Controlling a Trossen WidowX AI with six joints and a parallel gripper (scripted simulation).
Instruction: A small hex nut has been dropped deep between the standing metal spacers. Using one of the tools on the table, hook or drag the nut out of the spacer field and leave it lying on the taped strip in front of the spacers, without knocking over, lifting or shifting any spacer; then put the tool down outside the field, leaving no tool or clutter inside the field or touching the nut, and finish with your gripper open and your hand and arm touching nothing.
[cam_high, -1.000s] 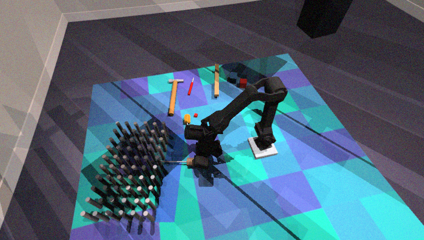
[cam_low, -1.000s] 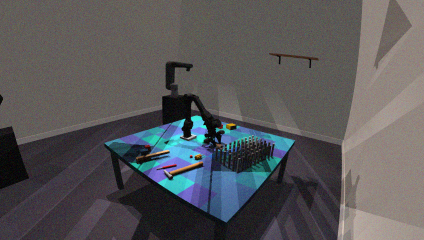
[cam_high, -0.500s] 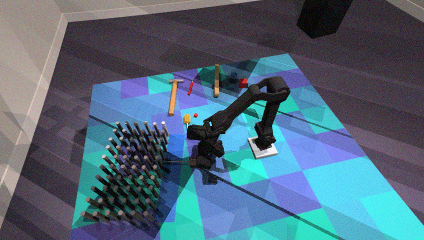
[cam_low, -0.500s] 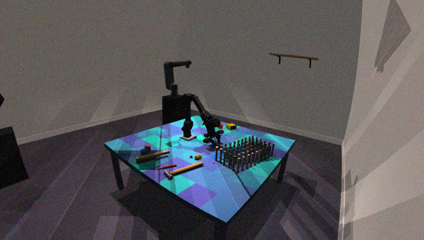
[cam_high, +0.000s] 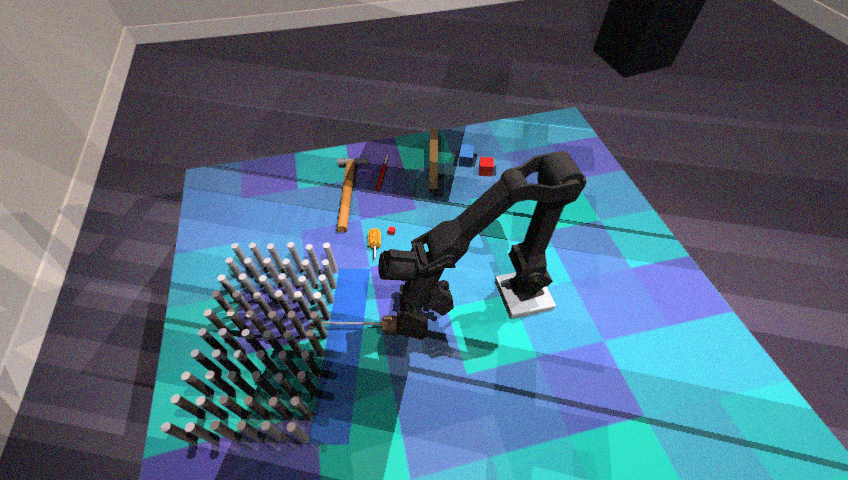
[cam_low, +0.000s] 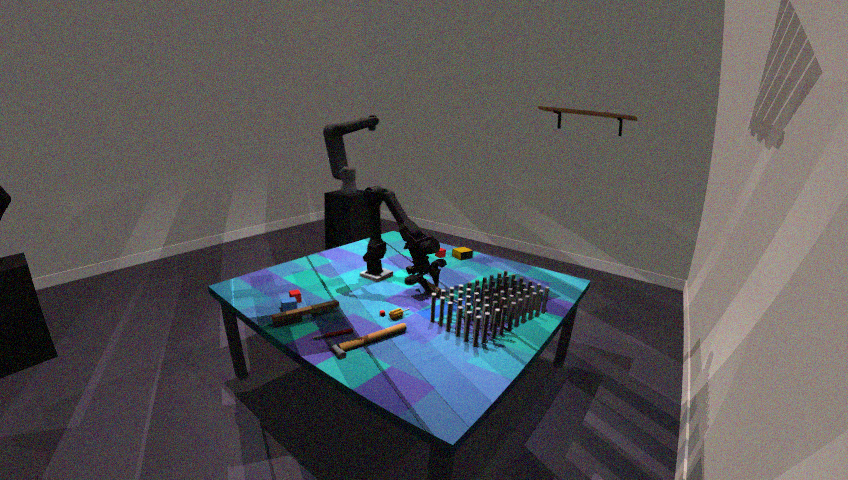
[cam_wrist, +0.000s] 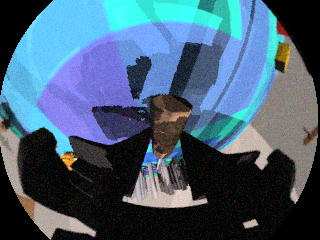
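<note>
My gripper (cam_high: 397, 324) (cam_wrist: 166, 132) is shut on the wooden handle (cam_high: 388, 324) (cam_wrist: 171, 117) of a thin-rod tool, low beside the taped strip. The tool's metal rod (cam_high: 357, 323) runs across the blue taped strip (cam_high: 351, 291) to the front row of the metal spacers (cam_high: 331, 259) (cam_low: 433, 308) (cam_wrist: 152, 185). Its tip is hidden among them or behind their tops. The spacers stand in a dense field and look upright. Whether the rod touches one, I cannot tell. The hex nut is not visible in any view.
A yellow-handled screwdriver (cam_high: 373, 237) (cam_low: 396, 314) and a small red cube (cam_high: 390, 230) lie near my arm. Farther off lie a hammer (cam_high: 345, 202) (cam_low: 373, 337), a red-handled tool (cam_high: 381, 176), a wooden bar (cam_high: 433, 160), a blue block (cam_high: 467, 155) and a red block (cam_high: 486, 165).
</note>
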